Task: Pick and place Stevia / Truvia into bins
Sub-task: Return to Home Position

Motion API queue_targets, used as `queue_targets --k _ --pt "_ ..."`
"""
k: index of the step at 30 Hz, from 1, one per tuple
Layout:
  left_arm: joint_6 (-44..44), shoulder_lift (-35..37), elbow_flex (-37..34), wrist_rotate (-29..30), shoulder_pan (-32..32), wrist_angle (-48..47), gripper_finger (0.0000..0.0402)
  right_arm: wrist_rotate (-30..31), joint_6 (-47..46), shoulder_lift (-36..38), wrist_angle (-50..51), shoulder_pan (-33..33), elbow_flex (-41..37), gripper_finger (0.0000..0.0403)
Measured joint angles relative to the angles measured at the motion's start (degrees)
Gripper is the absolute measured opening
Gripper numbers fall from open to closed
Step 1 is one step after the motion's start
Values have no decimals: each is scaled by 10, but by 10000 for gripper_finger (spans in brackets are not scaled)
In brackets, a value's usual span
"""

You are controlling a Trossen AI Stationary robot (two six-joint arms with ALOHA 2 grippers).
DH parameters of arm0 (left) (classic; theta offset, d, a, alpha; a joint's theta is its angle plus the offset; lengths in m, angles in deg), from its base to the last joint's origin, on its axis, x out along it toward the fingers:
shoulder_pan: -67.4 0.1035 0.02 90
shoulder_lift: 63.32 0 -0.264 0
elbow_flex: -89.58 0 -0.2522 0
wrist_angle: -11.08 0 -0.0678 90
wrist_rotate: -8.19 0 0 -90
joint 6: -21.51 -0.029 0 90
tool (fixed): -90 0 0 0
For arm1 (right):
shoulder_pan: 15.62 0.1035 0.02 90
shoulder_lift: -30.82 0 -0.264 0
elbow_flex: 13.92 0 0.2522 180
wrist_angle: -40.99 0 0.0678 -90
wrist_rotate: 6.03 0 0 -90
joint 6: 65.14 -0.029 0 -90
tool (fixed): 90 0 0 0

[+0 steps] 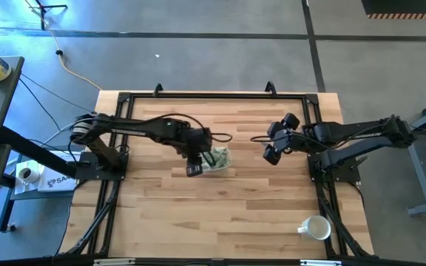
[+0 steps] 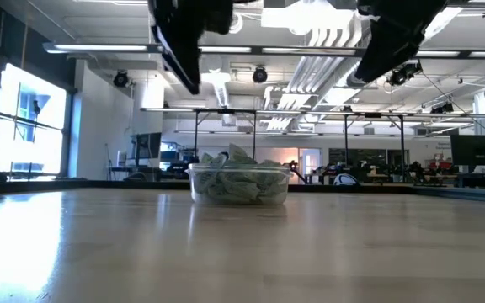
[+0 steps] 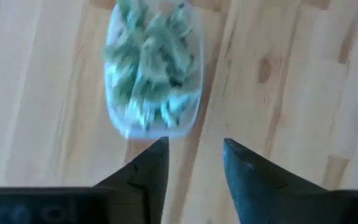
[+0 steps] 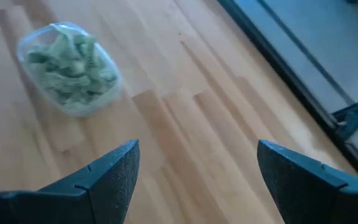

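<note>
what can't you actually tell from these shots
- Packet count and print: the packets are blurred in the left wrist view and heaped in the container, and they are too small in the other views.
- Part of the container: covered by the left gripper in the high view.
- Low view: the top edge cuts off the arms, so neither the left gripper nor the right gripper shows in full.
- Inside of the mug: too small in the high view.

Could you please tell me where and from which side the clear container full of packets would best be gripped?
Probably from above, fingers spanning the clear container across its short width, outside the two long walls: it sits upright and shallow, and the green packets heap past its rim. The partly closed left gripper hovers nearest.
</note>
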Motion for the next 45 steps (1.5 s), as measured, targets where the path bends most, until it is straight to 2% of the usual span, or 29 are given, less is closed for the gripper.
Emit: queue_targets --k 5,8,11,13,16,19,21,23,25,27,30,32,36,40,45 --pt "127 44 0 56 -45 -53 147 -39 0 -38 -71 0 0 314" --pt "184 63 0 91 -74 -72 126 -85 1 -58 -126 0 0 314" --pt "259 85 0 65 -95 -77 109 -142 46 -60 -148 -3 12 314" --pt "292 104 0 39 -107 -59 101 -156 83 -57 -136 -17 43 314" --pt "242 126 4 -5 -128 -53 93 -154 140 -49 -75 -39 116 314" --pt "244 141 16 11 -124 -70 90 -137 153 -49 -25 -51 205 314" --pt "215 158 20 24 -105 -58 90 -118 111 -50 -20 -56 262 314" --pt "173 180 18 23 -79 -36 92 -108 136 -49 -31 -57 309 314" --pt "112 209 2 -14 -43 -3 92 -156 189 -48 -35 -57 347 314" --pt "67 244 -30 -67 6 20 90 -236 207 -46 -33 -67 356 314" --pt "21 305 -116 -141 83 103 90 -326 172 -28 -10 -92 305 314" --pt "11 355 -190 -196 124 180 92 -347 129 -6 -17 -110 235 314" --pt "42 450 -338 -266 196 331 91 -384 57 85 -158 -149 75 314" --pt "94 547 -451 -293 231 466 91 -433 36 193 -321 -182 -73 314" --pt "117 622 -533 -253 230 503 92 -431 19 296 -438 -184 -204 314"
